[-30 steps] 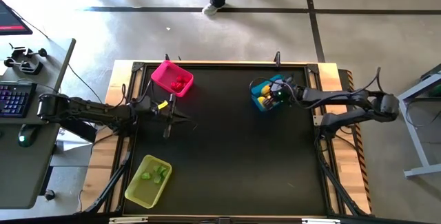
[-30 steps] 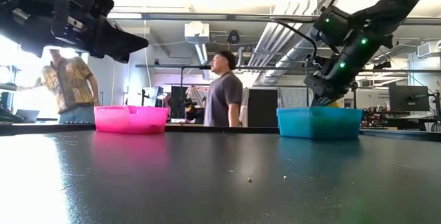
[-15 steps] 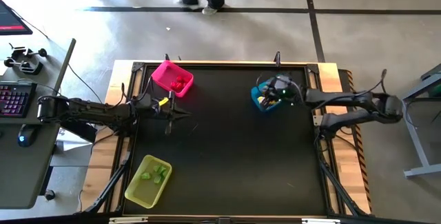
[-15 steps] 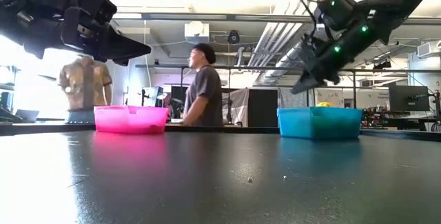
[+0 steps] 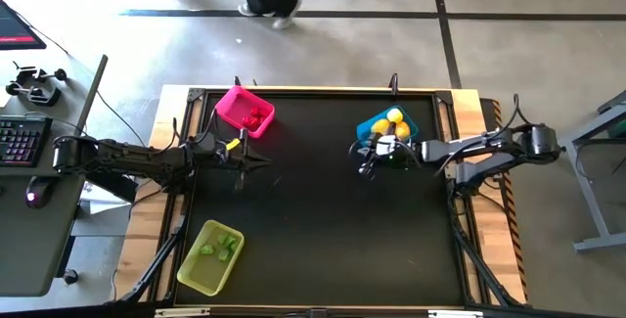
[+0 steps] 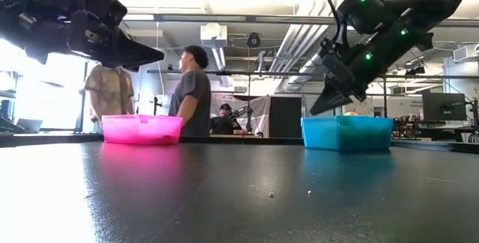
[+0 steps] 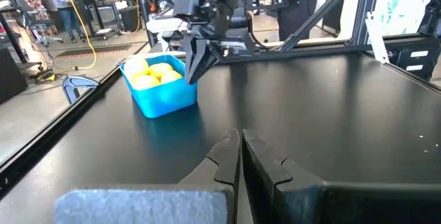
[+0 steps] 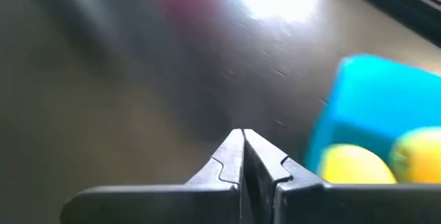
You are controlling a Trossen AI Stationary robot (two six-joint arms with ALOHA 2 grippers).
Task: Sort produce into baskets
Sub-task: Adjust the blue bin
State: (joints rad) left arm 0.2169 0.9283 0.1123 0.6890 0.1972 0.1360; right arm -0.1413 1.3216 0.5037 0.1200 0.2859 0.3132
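Note:
The blue basket [image 5: 387, 130] stands at the far right and holds yellow lemon-like pieces [image 7: 153, 72]. The pink basket [image 5: 245, 110] at the far left holds red pieces [image 5: 254, 118]. The yellow-green basket [image 5: 209, 255] at the near left holds green pieces [image 5: 219, 248]. My right gripper [image 5: 364, 161] is shut and empty, just off the blue basket's near-left side, above the table; it also shows in the low view [image 6: 318, 107]. My left gripper [image 5: 264, 164] is shut and empty, near the pink basket.
People walk in the room beyond the table's far edge [image 6: 191, 93]. A desk with a keyboard [image 5: 20, 140] stands left of the table. The black tabletop [image 5: 333, 230] lies bare between the three baskets.
My right gripper has drawn back out of the blue basket, toward the table's left and near edge, and now hangs beside the basket's near-left side. The yellow pieces in the basket have come into full view. My left arm has kept still.

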